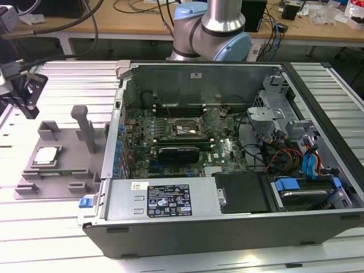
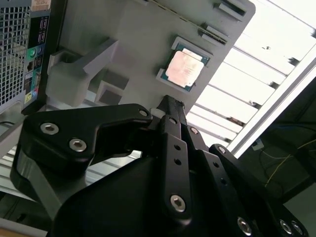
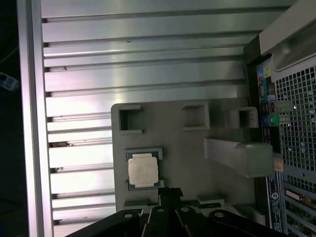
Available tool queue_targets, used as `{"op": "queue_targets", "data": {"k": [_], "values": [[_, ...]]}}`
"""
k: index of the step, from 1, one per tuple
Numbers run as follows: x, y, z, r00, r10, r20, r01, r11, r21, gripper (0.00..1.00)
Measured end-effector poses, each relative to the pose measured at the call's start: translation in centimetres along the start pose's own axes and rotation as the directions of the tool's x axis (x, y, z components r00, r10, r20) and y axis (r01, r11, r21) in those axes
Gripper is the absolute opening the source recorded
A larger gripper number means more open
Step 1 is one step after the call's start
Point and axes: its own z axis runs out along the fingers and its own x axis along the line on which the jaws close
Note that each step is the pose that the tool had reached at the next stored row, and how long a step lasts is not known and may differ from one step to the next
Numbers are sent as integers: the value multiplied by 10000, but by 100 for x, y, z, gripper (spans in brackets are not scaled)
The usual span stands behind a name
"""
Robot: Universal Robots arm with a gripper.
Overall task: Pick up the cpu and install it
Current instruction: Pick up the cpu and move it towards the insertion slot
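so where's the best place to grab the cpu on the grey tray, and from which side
Take the cpu by two opposite thin edges, coming straight down from above. It lies flat, shiny face up, in a shallow seat on the grey tray, so only the edges offer a pinch. Use the two sides without the tray's raised lips, I'd judge.

You had bright, even overhead light in the exterior view: the slatted table (image 1: pixel 51 74) shone almost white at the exterior view's left, and the open computer case (image 1: pixel 193 77) was well lit inside, with only soft shadows. In the second wrist view the table (image 2: pixel 276 44) burned out to white glare and the chip (image 2: pixel 183 69) glinted pinkish. The gripper (image 2: pixel 168 101) was a dark near-silhouette in both wrist views.
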Motion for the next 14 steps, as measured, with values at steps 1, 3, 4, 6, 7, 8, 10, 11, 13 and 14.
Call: {"op": "queue_targets", "data": {"k": [1,3,4,6,7,8,10,11,13,14], "values": [[3,-1,8,10000,0,0,0,10000,0,11],[8,-2,20,10000,0,-1,0,10000,0,11],[10,-2,24,10000,0,-1,0,10000,0,11],[16,-3,38,10000,0,-1,0,10000,0,11],[17,-3,41,10000,0,0,0,10000,0,11],[19,-3,47,10000,0,0,0,10000,0,11],[20,-4,57,10000,0,0,0,10000,0,11],[20,-4,60,10000,0,0,0,10000,0,11],[21,-4,68,10000,0,0,0,10000,0,11],[21,-5,74,10000,0,0,0,10000,0,11]]}}
